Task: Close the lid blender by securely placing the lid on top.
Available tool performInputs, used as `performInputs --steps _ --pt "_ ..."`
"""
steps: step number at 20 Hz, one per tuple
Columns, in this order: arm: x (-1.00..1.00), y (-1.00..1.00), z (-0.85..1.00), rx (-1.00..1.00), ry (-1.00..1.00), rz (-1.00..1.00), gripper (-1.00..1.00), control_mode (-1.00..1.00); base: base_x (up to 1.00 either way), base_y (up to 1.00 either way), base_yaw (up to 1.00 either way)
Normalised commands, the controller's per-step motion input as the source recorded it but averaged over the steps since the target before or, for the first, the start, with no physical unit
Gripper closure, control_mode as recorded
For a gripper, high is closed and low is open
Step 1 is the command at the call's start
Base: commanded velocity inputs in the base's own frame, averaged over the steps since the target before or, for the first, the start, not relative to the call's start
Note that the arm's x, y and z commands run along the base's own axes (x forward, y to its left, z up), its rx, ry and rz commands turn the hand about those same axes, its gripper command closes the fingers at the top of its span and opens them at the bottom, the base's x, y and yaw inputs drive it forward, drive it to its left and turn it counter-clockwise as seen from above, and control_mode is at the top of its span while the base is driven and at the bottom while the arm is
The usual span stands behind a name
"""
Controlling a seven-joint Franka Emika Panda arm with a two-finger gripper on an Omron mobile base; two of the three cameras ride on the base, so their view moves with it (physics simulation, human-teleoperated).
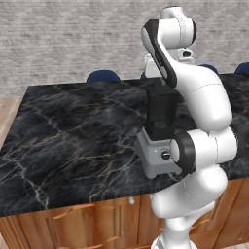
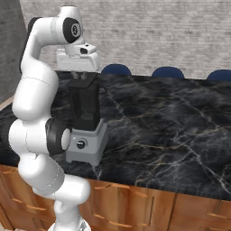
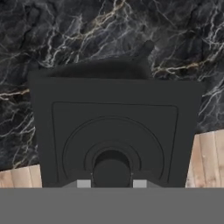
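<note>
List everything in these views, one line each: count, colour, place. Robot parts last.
blender: one, light grey base with black knob and dark jar, near the counter's front edge.
lid: one, black, square, directly below the hand over the jar.
counter: one, black marble top on wooden cabinets.
chairs: blue, backs showing behind the counter's far edge.
wall: grey brick, behind.
floor: light wood.
arm: one, white with dark joints.
hand: one, just above the jar top.

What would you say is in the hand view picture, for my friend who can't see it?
A flat, square black lid with rounded corners and ring shapes in its middle sits right under the robot's claw. Behind it is a dark marble counter with pale veins, and strips of wooden floor at the lower corners.
</note>
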Motion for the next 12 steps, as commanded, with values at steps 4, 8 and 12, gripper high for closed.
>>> performInputs --steps 4,8,12 --pt "-0.06 0.01 0.2 0.0 0.0 0.0 1.0 -1.0 0.0 0.0 0.0" --pt "-0.05 0.0 0.0 0.0 0.0 0.01 1.0 -1.0 0.0 0.0 0.0" --pt "0.05 0.02 -0.2 0.0 0.0 0.04 1.0 -1.0 0.0 0.0 0.0"
